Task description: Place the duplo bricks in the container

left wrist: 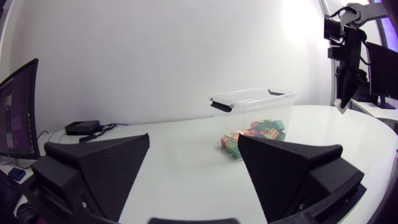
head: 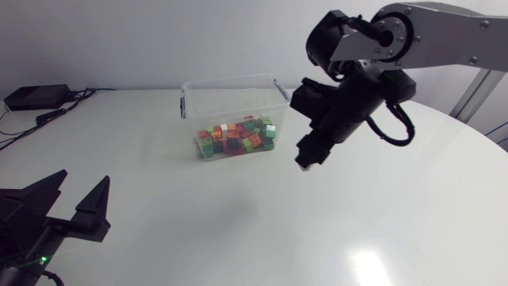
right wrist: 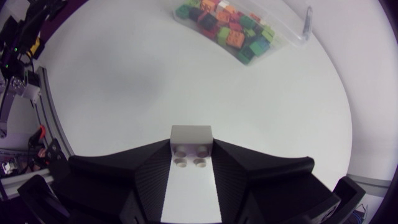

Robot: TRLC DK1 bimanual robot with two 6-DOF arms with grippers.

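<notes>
Hanging above the table, the right gripper (head: 305, 161) pinches a white brick (right wrist: 191, 147) between its fingers, the brick's studs facing back toward the palm. The container (head: 228, 83), heaped with coloured bricks (head: 236, 137), lies ahead and off to one side, not beneath. The left gripper (head: 81, 187) sits well apart from it, jaws wide.

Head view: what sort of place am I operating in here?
Probably a robotics lab bench: a plain white table, a clear container of coloured duplo bricks as practice pieces, and two robot claws. The right claw is shut on a white brick; the left claw is open.
</notes>
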